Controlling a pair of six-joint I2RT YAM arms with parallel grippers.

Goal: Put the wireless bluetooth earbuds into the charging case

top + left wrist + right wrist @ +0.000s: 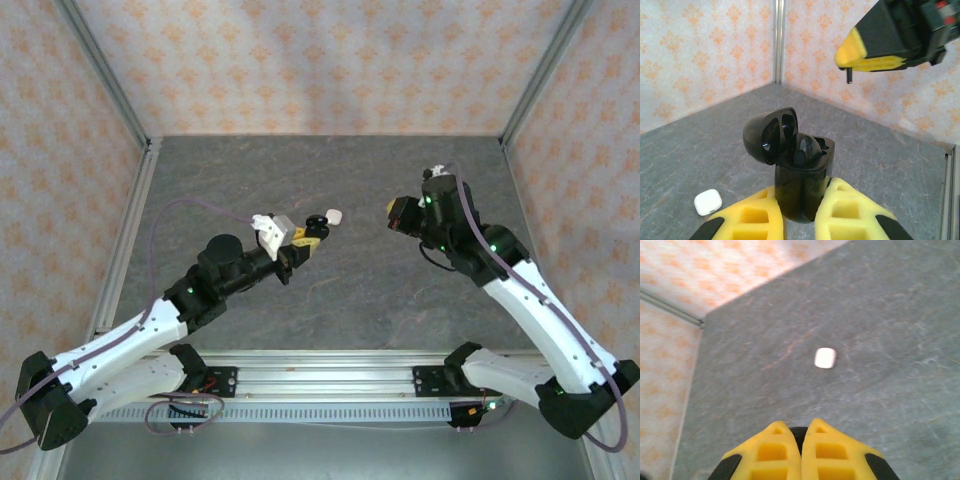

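Near the middle of the grey stone-patterned table (380, 300), the left gripper (802, 200) is clamped on the lower body of a glossy black charging case (802, 172). One ribbed yellow finger presses each side, and the case is held upright. Its rounded hinged lid (767, 132) is swung open to the left in the left wrist view, and one black earbud (807, 147) sits in a well at the top (whether the neighbouring well is filled I cannot tell).

The right gripper (855, 57) hangs higher, well apart from the case, its yellow fingers pressed together on a second black earbud (849, 76). The earbud's short stem pokes down below the fingertips. A small white rounded case (707, 201) lies flat on the table, near the left gripper's finger.
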